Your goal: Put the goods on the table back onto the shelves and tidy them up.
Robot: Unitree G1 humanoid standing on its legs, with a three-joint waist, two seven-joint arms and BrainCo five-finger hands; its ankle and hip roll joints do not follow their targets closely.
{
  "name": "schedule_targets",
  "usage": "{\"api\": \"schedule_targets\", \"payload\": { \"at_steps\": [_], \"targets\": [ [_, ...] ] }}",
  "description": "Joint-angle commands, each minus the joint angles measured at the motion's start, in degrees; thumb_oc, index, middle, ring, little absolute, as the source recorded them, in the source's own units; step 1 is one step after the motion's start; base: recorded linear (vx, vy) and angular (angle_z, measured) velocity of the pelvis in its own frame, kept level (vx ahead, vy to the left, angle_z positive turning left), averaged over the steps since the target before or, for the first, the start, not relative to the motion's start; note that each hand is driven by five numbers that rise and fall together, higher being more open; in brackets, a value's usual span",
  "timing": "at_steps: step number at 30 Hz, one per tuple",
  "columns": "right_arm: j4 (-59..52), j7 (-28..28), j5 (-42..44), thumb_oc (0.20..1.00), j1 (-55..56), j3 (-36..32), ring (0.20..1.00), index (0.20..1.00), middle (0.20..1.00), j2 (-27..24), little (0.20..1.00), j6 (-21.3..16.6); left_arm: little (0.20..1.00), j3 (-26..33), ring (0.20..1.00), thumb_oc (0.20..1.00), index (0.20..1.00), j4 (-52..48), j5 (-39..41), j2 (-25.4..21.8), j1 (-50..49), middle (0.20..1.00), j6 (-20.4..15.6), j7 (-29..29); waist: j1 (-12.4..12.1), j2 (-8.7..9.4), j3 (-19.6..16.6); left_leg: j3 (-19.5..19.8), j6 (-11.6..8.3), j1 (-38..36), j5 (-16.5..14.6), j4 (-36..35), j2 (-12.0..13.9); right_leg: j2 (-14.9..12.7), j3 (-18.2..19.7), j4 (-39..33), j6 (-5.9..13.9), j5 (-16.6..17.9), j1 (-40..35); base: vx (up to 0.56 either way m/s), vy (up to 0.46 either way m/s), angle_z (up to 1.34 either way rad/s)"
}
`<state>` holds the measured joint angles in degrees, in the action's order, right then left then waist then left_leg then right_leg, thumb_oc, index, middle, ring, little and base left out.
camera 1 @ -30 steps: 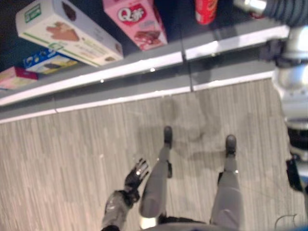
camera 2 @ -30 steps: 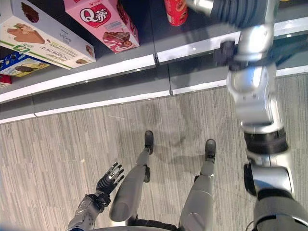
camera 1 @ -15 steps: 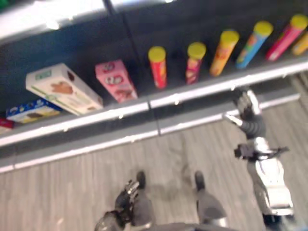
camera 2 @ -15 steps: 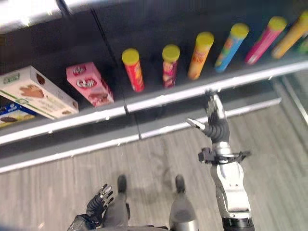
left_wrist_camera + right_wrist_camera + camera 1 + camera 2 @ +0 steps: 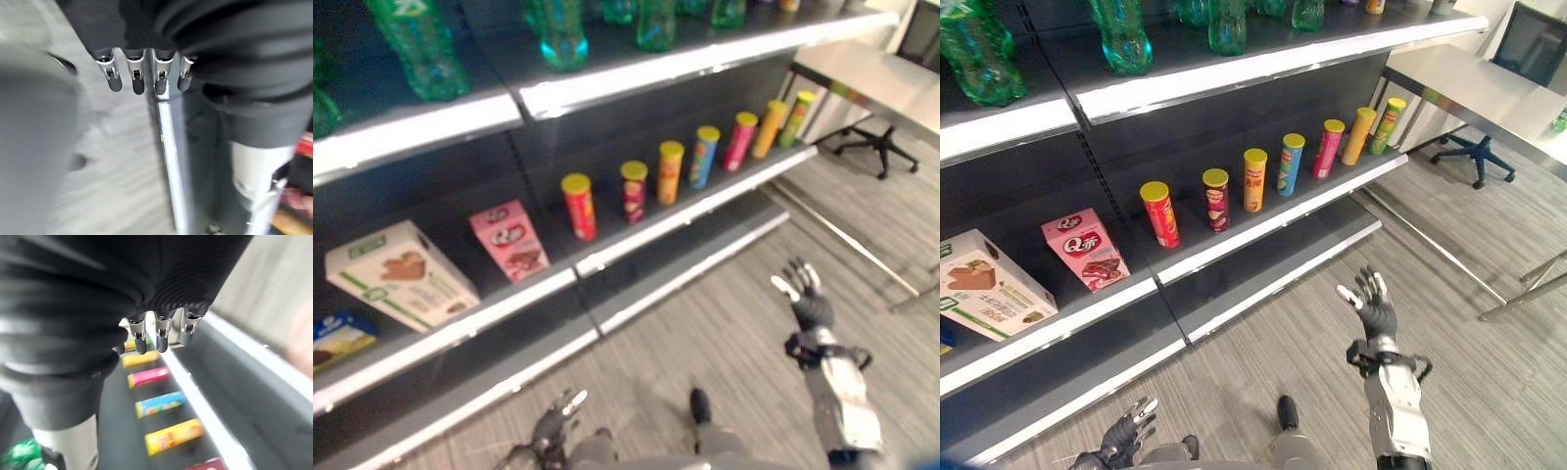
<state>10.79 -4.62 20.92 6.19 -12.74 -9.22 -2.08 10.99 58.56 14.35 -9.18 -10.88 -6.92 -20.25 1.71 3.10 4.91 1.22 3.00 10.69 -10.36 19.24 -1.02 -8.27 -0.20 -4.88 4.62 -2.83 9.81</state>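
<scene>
Fingers relaxed, our left hand (image 5: 1128, 434) is hanging low; rightward, cans (image 5: 1254, 180) are lining the shelf (image 5: 1263, 227); our right hand (image 5: 1371, 302), spread and empty, is held raised. Turning risks toppling cans.

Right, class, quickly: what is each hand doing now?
Left hand: open, holding nothing.
Right hand: open, fingers spread, holding nothing.

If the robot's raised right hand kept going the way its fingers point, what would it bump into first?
Probably the shelf edge under the row of snack tubes. The right hand, fingers spread, aims up toward them over bare floor; depth is hard to judge.
</scene>
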Motion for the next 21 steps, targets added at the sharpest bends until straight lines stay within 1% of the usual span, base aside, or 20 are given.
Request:
{"api": "schedule_targets", "payload": {
  "at_steps": [1,2,3,4,5,6,7,8,9,10,11,13,14,16,18,19,20,21],
  "targets": [
    [-1.5,-1.2,-0.6,1.0,-3.9,-4.0,1.0,1.0,1.0,-1.8,1.0,-2.0,1.0,1.2,1.0,1.0,1.0,-2.8,-3.5,0.4,-1.6,1.0,-1.1,0.2,-1.9,-0.94,1.3,-3.2,-5.37,-12.2,8.9,-24.2,3.5,0.4,-1.5,0.3,-3.24,9.4,-9.4,-0.13,0.044,-1.23],
    [-1.4,-1.2,-0.6,1.0,-3.9,-4.1,1.0,1.0,1.0,-1.8,1.0,-2.0,1.0,1.2,1.0,1.0,1.0,-2.8,-3.5,0.4,-1.6,1.0,-1.1,0.2,-2.2,-0.89,1.4,-3.4,-5.36,-12.4,8.9,-24.2,3.5,0.4,-1.3,0.3,-3.21,9.4,-9.5,-0.16,0.011,-1.09],
    [3.9,-2.4,-1.4,1.0,-3.0,-5.3,1.0,1.0,1.0,-2.2,1.0,-1.3,1.0,1.5,1.0,1.0,1.0,-1.7,-3.8,0.4,-1.5,1.0,-1.1,0.5,-3.1,-0.27,0.1,-5.0,-5.61,-11.9,9.0,-24.2,3.9,-0.1,-3.3,1.1,-2.95,9.4,-12.8,-0.17,-0.01,-0.84],
    [6.1,-2.9,-2.6,1.0,-2.8,-5.3,1.0,1.0,1.0,-3.2,1.0,-1.3,1.0,1.6,1.0,1.0,1.0,-2.1,-3.9,0.4,-1.3,1.0,-1.0,0.6,-4.3,-0.06,-0.1,-6.2,-5.95,-11.7,9.8,-24.2,4.3,-0.6,-4.9,2.3,-2.62,9.6,-15.0,-0.23,-0.012,-0.97],
    [5.7,-3.6,-2.4,1.0,-2.7,-4.8,1.0,1.0,1.0,-2.7,1.0,-1.2,1.0,1.6,1.0,1.0,1.0,-2.3,-4.1,0.4,-1.2,1.0,-1.0,0.5,-5.1,0.24,-0.6,-7.1,-6.4,-11.1,10.4,-24.2,4.7,-1.0,-5.4,1.8,-2.25,10.0,-16.5,-0.14,-0.004,-1.0],
    [5.7,-3.6,-2.4,1.0,-2.7,-4.8,1.0,1.0,1.0,-2.7,1.0,-1.2,1.0,1.6,1.0,1.0,1.0,-2.3,-4.1,0.4,-1.2,1.0,-1.0,0.5,-5.2,0.25,-0.6,-7.2,-6.4,-11.2,10.3,-24.2,4.7,-1.0,-5.4,1.8,-2.24,10.0,-16.6,-0.15,-0.032,-1.02],
    [7.2,-4.1,-2.9,1.0,-2.5,-4.2,1.0,1.0,1.0,-2.2,1.0,-0.8,1.0,1.6,1.0,1.0,1.0,-2.4,-4.2,0.5,-1.1,1.0,-1.3,0.1,-7.0,1.02,-1.4,-9.4,-6.88,-10.5,10.5,-24.2,5.8,-2.2,-8.2,2.4,-1.68,9.9,-20.0,-0.16,-0.038,-0.9],
    [8.1,-3.8,-3.0,1.0,-2.7,-4.2,1.0,1.0,1.0,-1.8,1.0,-0.9,1.0,1.7,1.0,1.0,1.0,-2.8,-4.2,1.0,-1.4,1.0,-1.5,-0.1,-8.2,1.3,-1.7,-11.2,-7.12,-10.2,10.8,-24.2,6.4,-3.3,-10.5,2.3,-1.45,10.6,-22.0,-0.15,-0.039,-0.67],
    [8.1,-3.8,-3.0,1.0,-2.7,-4.2,1.0,1.0,1.0,-1.8,1.0,-0.9,1.0,1.7,1.0,1.0,1.0,-2.8,-4.2,1.0,-1.4,1.0,-1.5,-0.1,-8.3,1.34,-1.7,-11.3,-7.16,-10.3,10.6,-24.2,6.4,-3.3,-10.5,2.2,-1.42,10.6,-22.2,-0.09,-0.015,-1.14],
    [8.7,-4.2,-3.0,1.0,-2.9,-4.0,1.0,1.0,1.0,-1.6,1.0,-0.9,1.0,1.5,1.0,1.0,1.0,-2.8,-4.0,1.2,-1.5,1.0,-1.6,-0.2,-8.9,1.39,-2.0,-12.1,-7.16,-10.0,10.6,-24.2,6.9,-3.6,-11.7,2.2,-1.39,10.4,-23.2,-0.09,-0.023,-1.62],
    [8.8,-4.3,-3.4,1.0,-2.6,-3.6,1.0,1.0,1.0,-1.6,1.0,-1.1,1.0,1.9,1.0,1.0,1.0,-2.7,-4.0,1.9,-1.4,1.0,-1.9,-0.4,-10.2,1.34,-2.4,-14.7,-7.43,-9.8,10.9,-24.2,7.8,-4.2,-14.3,2.3,-1.0,10.6,-25.8,-0.12,-0.035,-1.66],
    [8.6,-4.2,-3.7,1.0,-2.1,-3.8,1.0,1.0,1.0,-1.7,1.0,-1.3,1.0,1.9,1.0,1.0,1.0,-2.5,-4.0,2.5,-1.1,1.0,-1.7,-0.6,-10.5,1.91,-2.3,-15.6,-7.36,-10.0,10.4,-24.2,7.5,-3.5,-13.4,0.5,-1.12,10.8,-26.2,-0.04,-0.024,-1.22],
    [8.5,-4.1,-3.7,1.0,-1.6,-4.4,1.0,1.0,1.0,-1.8,1.0,-1.5,1.0,2.0,1.0,1.0,1.0,-2.2,-4.1,2.9,-1.2,1.0,-1.7,-0.7,-10.3,2.04,-2.0,-15.3,-6.99,-10.5,10.0,-24.2,7.1,-2.6,-13.3,0.0,-1.48,10.3,-24.6,0.03,-0.024,-1.14],
    [9.4,-4.4,-3.8,1.0,-1.1,-5.0,1.0,1.0,1.0,-2.2,1.0,-1.7,1.0,2.5,1.0,1.0,1.0,-1.1,-4.1,3.0,-1.1,1.0,-1.7,-0.2,-9.3,1.84,-1.5,-15.5,-7.18,-11.4,9.8,-24.2,6.9,-2.2,-13.8,-0.1,-1.59,9.2,-23.0,0.01,-0.055,-0.73],
    [11.1,-4.4,-4.0,1.0,-1.2,-5.9,1.0,1.0,1.0,-2.0,1.0,-1.8,1.0,2.2,1.0,1.0,1.0,-0.8,-4.3,3.3,-0.2,1.0,-1.5,0.2,-8.5,1.4,-0.5,-15.1,-7.22,-12.1,10.0,-24.2,7.1,-1.1,-11.8,-0.1,-1.82,7.7,-21.1,-0.01,-0.063,-0.3],
    [12.1,-4.3,-4.4,1.0,-1.2,-6.2,1.0,1.0,1.0,-2.4,1.0,-2.0,1.0,2.0,1.0,1.0,1.0,-0.8,-4.2,3.4,0.1,1.0,-1.3,0.4,-8.3,1.13,-0.2,-15.0,-7.22,-12.3,10.1,-24.2,7.1,-0.8,-11.6,-0.1,-2.0,7.4,-20.5,-0.01,-0.095,-0.01],
    [12.4,-4.1,-4.5,1.0,-1.5,-6.3,1.0,1.0,1.0,-1.7,1.0,-2.2,1.0,2.1,1.0,1.0,1.0,-0.7,-4.0,3.8,0.6,1.0,-1.3,0.7,-7.6,0.77,0.3,-14.7,-7.12,-12.8,10.4,-24.2,7.4,-0.4,-11.4,-0.1,-2.14,7.4,-19.9,-0.01,-0.083,0.09],
    [12.4,-4.2,-4.6,1.0,-1.5,-6.4,1.0,1.0,1.0,-1.7,1.0,-2.3,1.0,2.1,1.0,1.0,1.0,-0.7,-4.0,3.8,0.6,1.0,-1.3,0.7,-7.6,0.77,0.3,-14.8,-7.13,-12.8,10.4,-24.2,7.4,-0.4,-11.4,-0.1,-2.16,7.4,-20.0,-0.01,-0.097,0.1]
  ]
}}
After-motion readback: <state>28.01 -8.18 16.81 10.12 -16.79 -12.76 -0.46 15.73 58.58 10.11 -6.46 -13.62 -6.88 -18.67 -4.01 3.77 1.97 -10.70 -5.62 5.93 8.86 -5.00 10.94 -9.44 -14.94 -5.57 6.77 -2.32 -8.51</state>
